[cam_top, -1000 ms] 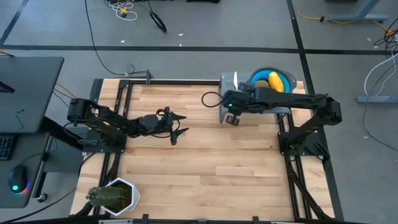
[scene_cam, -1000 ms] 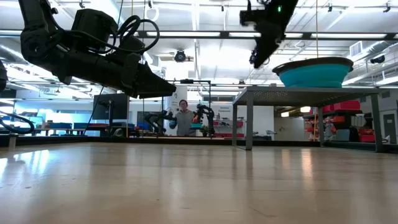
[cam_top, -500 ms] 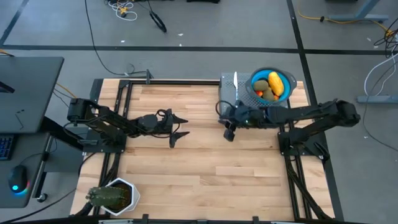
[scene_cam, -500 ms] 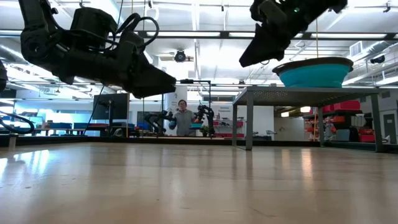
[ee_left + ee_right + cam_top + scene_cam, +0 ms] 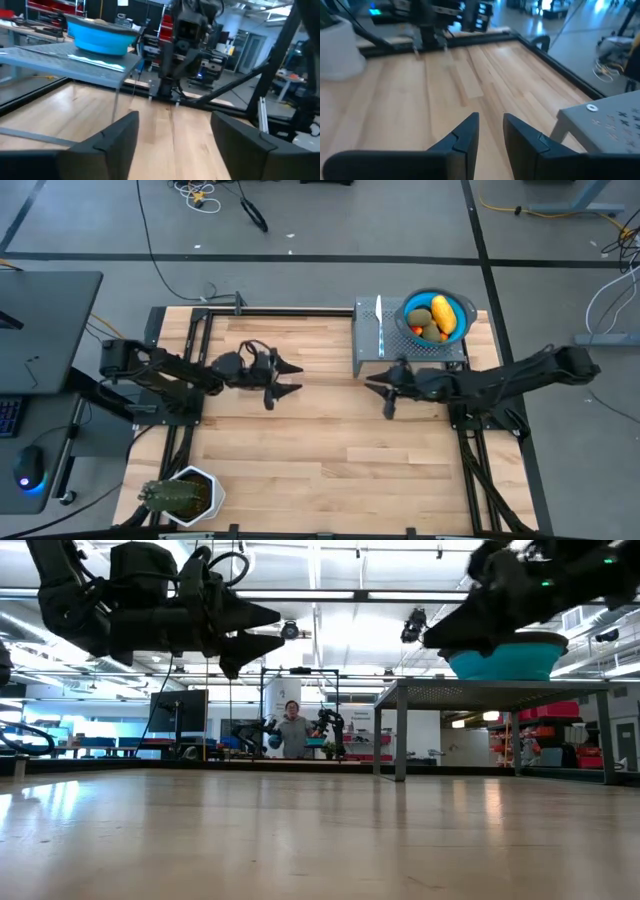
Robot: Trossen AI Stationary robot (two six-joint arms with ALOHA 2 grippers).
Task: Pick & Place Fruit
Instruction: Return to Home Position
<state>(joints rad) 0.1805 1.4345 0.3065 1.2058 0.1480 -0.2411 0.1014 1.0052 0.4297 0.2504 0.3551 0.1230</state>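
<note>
On the light wooden table [image 5: 320, 450]: a potted plant [image 5: 180, 496] at the near left corner and a grey shelf [image 5: 365, 340] at the far right, carrying the fruit [image 5: 440, 315] in a blue strainer bowl [image 5: 409, 310] with a knife [image 5: 379, 325] alongside. Above the boards, left gripper [image 5: 296, 378] spread wide and empty, facing right gripper [image 5: 380, 392] just before the shelf, fingers narrowly parted, grasping nothing. Behind, a bright workshop with a person [image 5: 292, 730] standing.

The blue bowl [image 5: 408, 307] on the shelf [image 5: 366, 346] holds fruit [image 5: 438, 315].
</note>
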